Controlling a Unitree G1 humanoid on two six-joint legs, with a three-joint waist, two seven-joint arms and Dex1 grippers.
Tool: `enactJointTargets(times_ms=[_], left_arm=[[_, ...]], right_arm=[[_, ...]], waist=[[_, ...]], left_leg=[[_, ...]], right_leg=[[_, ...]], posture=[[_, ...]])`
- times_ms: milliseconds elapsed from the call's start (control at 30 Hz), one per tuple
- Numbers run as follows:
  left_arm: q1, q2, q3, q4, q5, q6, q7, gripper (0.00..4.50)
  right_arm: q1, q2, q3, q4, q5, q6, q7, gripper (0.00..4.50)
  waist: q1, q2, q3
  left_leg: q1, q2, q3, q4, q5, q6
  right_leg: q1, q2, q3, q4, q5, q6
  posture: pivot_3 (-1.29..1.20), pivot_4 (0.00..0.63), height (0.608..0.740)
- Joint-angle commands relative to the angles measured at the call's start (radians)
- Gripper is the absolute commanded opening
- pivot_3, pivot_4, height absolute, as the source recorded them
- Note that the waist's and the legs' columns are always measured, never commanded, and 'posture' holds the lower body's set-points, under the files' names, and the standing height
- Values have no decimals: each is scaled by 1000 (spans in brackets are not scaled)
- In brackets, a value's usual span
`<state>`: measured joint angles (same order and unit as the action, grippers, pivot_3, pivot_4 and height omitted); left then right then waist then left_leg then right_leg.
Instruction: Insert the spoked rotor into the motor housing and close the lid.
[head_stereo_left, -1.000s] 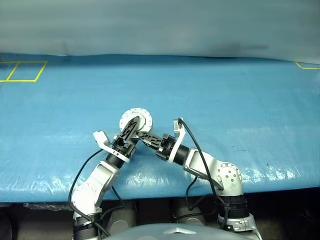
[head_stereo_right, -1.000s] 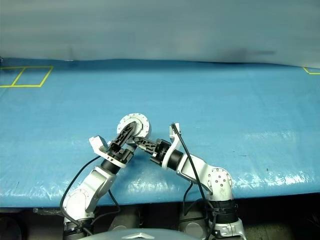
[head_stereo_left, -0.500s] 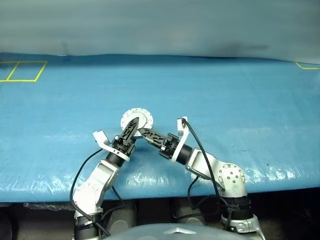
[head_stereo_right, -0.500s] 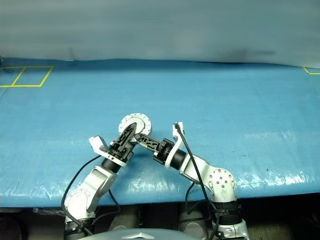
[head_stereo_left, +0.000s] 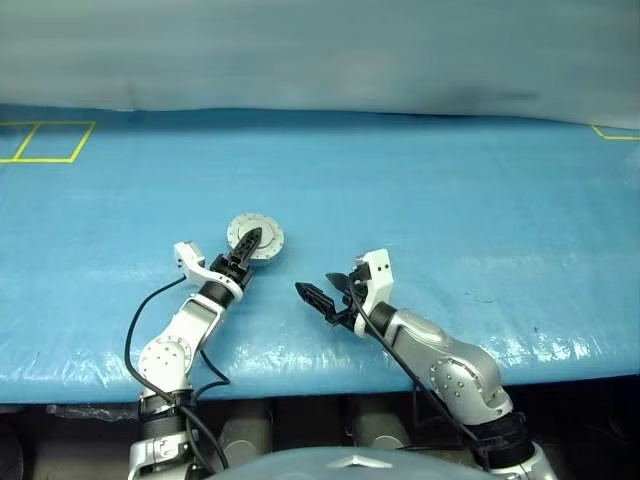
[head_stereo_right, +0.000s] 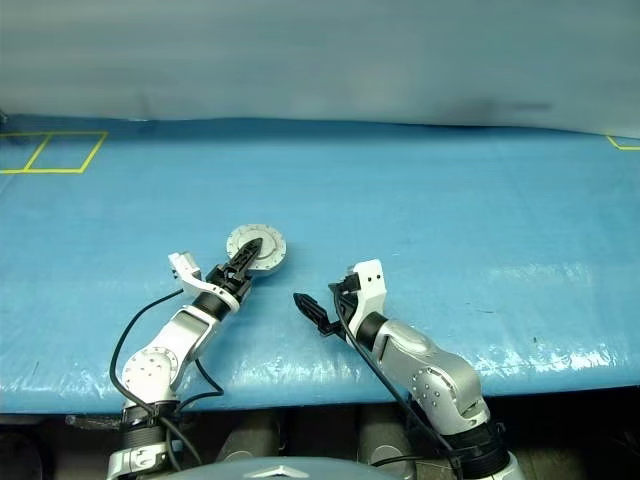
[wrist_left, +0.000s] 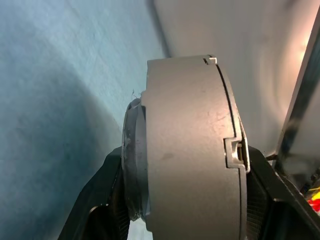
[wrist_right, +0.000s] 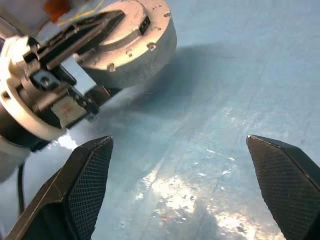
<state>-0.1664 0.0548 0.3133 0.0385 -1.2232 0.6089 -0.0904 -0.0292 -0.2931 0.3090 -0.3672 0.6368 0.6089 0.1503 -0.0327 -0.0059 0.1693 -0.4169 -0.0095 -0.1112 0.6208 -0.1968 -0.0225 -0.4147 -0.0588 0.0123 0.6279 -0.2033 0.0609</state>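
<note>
The motor housing (head_stereo_left: 255, 239) — a small round grey metal cup with its round grey lid (wrist_right: 131, 26) shut down flat on top — is held just above the blue plastic-sheeted desk (head_stereo_left: 450, 200), a little left of the middle and near the front edge. The lid's upper face carries a ring of small holes or screws around its rim. The spoked rotor cannot be seen with the lid down.

The left gripper (head_stereo_left: 246, 245) reaches forward and holds the housing: one black finger (head_stereo_left: 249, 241) lies across the lid's top, and in the left wrist view the two fingers (wrist_left: 102, 200) stand on either side of the grey housing wall, closed against top and bottom. The housing is just above the sheet.

The right gripper (head_stereo_right: 318, 312) is apart from the housing, to its right and nearer the front edge, pointing toward the left arm. Its two black fingers (wrist_right: 87, 170) stand wide apart with nothing but blue sheet between them — open and empty. Yellow tape lines (head_stereo_left: 45, 140) mark a box at the desk's far left corner.
</note>
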Motion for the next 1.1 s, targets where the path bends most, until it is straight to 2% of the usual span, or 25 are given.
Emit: enactJointTargets(times_ms=[33,100,333,600,733,900,1100], left_arm=[[-111,40,69,68,38,-66,-28,2464],[-167,60,94,144,67,-82,-35,2464],[-399,109,145,436,188,-159,-82,2464],[-689,165,190,877,344,-291,-126,2464],[-755,177,203,1005,407,-335,-133,2464],[-761,181,239,1061,441,-365,-108,2464],[-687,188,268,995,460,-336,-75,4460]], right_arm=[[24,-30,48,-16,-201,-143,21,4500],[44,-6,31,8,-254,-216,16,4500],[85,-24,26,96,-462,-387,36,4500],[117,21,-1,134,-518,-403,53,4500],[133,36,-11,125,-534,-389,56,4500],[139,48,-15,118,-544,-373,73,4500],[118,66,-10,129,-549,-344,102,4500]], waist=[[3,-1,0],[3,-2,1],[15,-8,4],[8,-12,7],[3,-12,7],[-1,-12,7],[-7,-12,7]], left_leg=[[0,0,0,0,0,0],[0,0,0,0,0,0],[0,-1,-1,1,0,0],[0,-1,-1,2,1,-1],[0,-1,-1,1,1,-1],[3,-1,-1,1,1,-1],[6,0,0,1,2,-2]], right_leg=[[0,0,0,0,0,0],[0,0,0,0,0,0],[1,0,0,0,2,3],[2,0,0,0,6,9],[1,0,1,0,6,10],[3,0,0,0,6,10],[5,0,1,2,7,9]], posture=[[0,150,740],[0,150,740],[0,150,740],[0,150,740],[0,150,740],[0,150,740],[0,150,740]])
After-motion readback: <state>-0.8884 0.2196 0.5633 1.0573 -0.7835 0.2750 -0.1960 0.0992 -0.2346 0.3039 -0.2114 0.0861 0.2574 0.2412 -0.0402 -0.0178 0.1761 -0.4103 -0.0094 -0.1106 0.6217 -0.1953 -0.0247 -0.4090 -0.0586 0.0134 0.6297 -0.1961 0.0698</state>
